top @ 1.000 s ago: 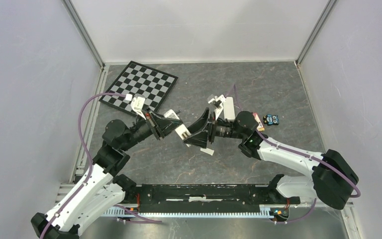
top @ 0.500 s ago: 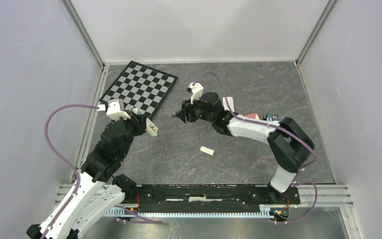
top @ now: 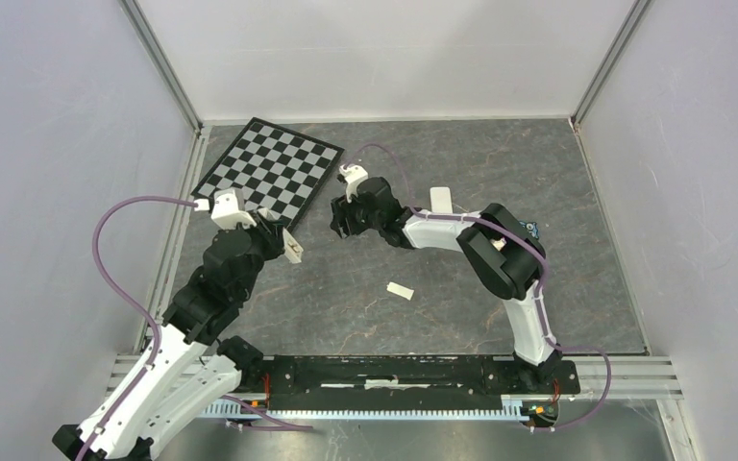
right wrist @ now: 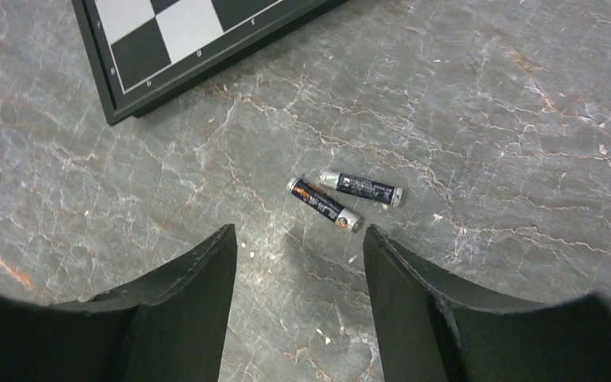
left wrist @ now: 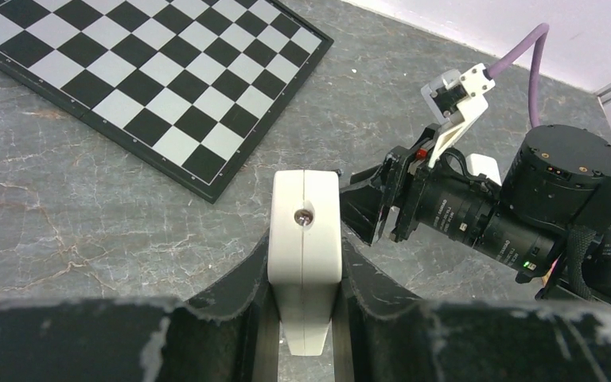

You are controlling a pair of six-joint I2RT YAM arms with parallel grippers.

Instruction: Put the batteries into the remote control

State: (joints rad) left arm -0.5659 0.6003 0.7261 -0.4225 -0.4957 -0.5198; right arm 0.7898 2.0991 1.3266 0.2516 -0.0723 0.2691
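Bright, even, diffuse light throughout; shadows on table [top: 586, 192] soft, faint. Wrist views: centre sharp, fingers [right wrist: 175, 310] at bottom edge blurred.

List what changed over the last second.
The left gripper drew back left from mid-table, still shut on the remote. The right gripper swung away from it toward the chessboard and now hangs open above the two batteries. The chessboard and the small white strip stayed put.

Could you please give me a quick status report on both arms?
Left gripper shut on remote control. Right gripper open above two batteries on table. Nothing blocking them.
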